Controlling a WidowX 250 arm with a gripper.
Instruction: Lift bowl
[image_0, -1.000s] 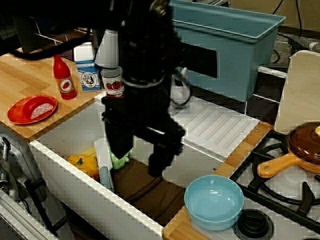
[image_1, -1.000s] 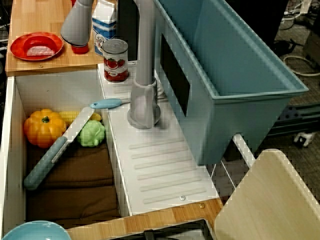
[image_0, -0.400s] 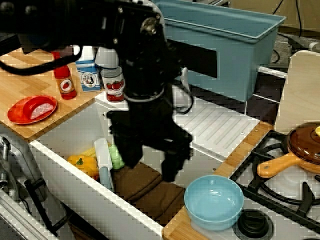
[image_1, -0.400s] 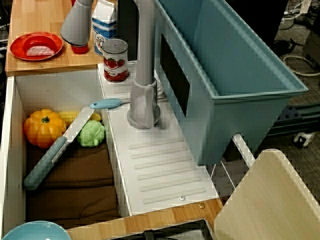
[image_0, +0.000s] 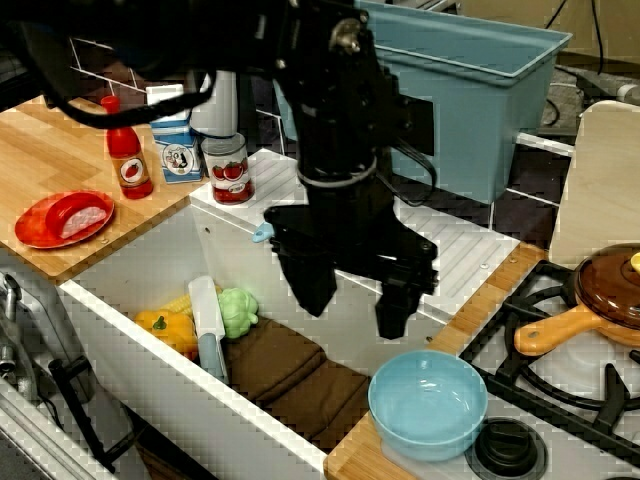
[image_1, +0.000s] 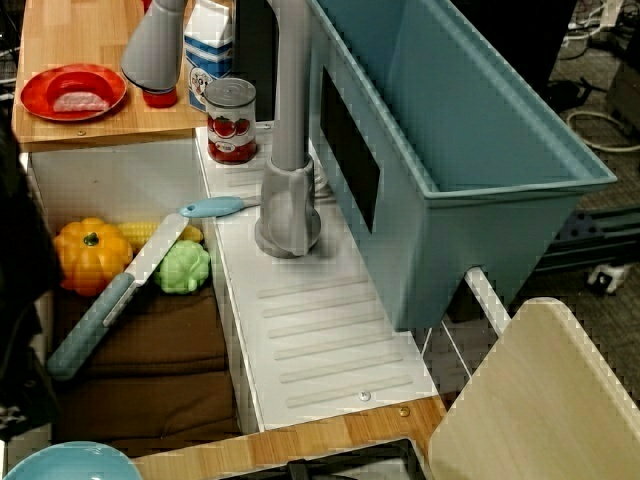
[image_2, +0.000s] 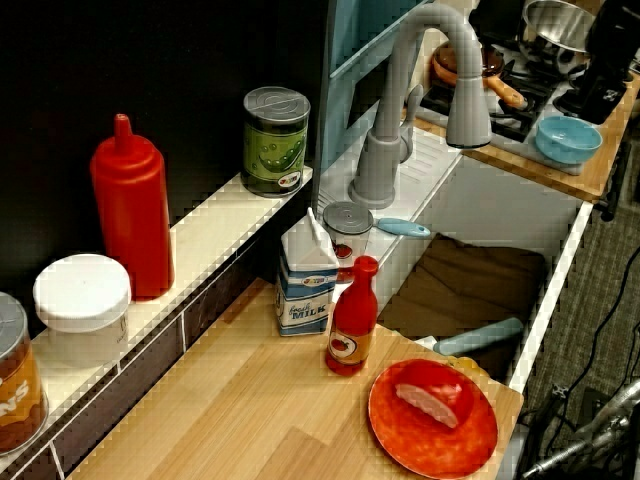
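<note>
The light blue bowl (image_0: 428, 403) sits upright and empty on the wooden counter corner between the sink and the stove. It also shows at the bottom left edge of the view from above, bowl (image_1: 65, 462), and far off in the side view, bowl (image_2: 567, 138). My black gripper (image_0: 352, 300) hangs open over the sink, above and to the left of the bowl, apart from it. Its fingers (image_0: 392, 312) point down with nothing between them. In the view from above only a dark blur of the arm (image_1: 20, 280) shows at the left edge.
The sink (image_0: 150, 335) holds a toy knife (image_0: 208, 325), green and yellow vegetables and a brown mat. A brown pan (image_0: 605, 290) sits on the stove right of the bowl. The faucet (image_1: 287, 190), tomato can (image_0: 228, 170), blue tub (image_0: 470, 90) and red plate (image_0: 62, 218) stand behind and left.
My gripper has moved right across the sink toward the bowl and risen a little, staying open. The bowl has not moved.
</note>
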